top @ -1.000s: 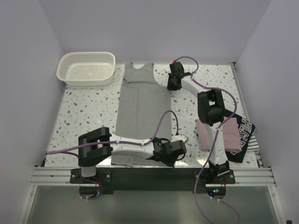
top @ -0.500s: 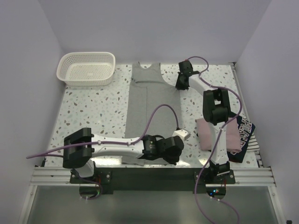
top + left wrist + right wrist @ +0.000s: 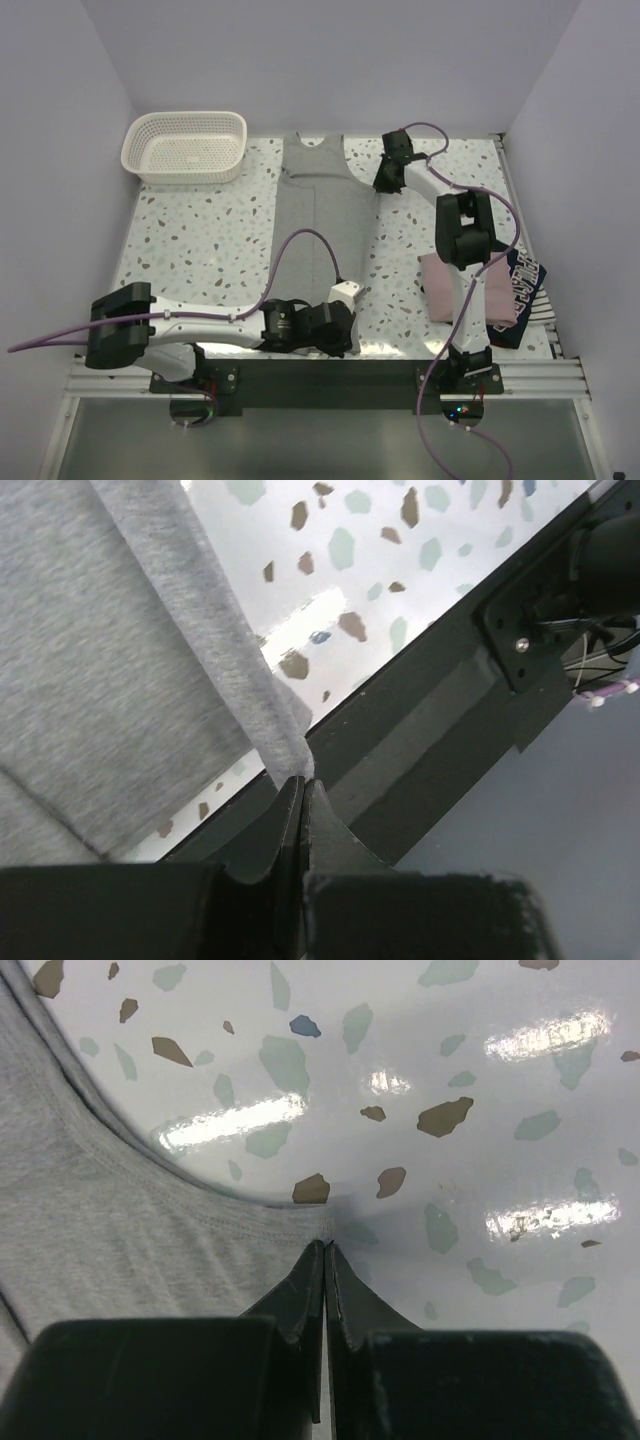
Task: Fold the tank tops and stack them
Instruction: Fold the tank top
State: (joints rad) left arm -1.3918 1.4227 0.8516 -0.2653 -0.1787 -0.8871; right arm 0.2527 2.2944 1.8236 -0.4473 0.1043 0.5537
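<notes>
The grey tank top point(image 3: 322, 215) lies flat and lengthwise in the middle of the table, its neck at the far end. My left gripper point(image 3: 342, 340) is at the near table edge, shut on the top's near right hem corner; in the left wrist view its jaws point(image 3: 302, 780) pinch the grey cloth point(image 3: 100, 660). My right gripper point(image 3: 384, 183) is shut on the top's far right edge below the strap, also seen in the right wrist view point(image 3: 326, 1250) with the grey cloth point(image 3: 120, 1230). The folded pink top point(image 3: 440, 285) and the navy top point(image 3: 522, 290) lie at the right.
A white lattice basket point(image 3: 185, 146) stands at the far left corner. The black frame rail point(image 3: 430, 740) runs along the table's near edge, just beyond my left fingertips. White walls close in the table on three sides.
The grey top has shifted to the right with both grippers holding it. My left arm has folded down low, its elbow swinging left, and its gripper has drawn back left along the near edge.
</notes>
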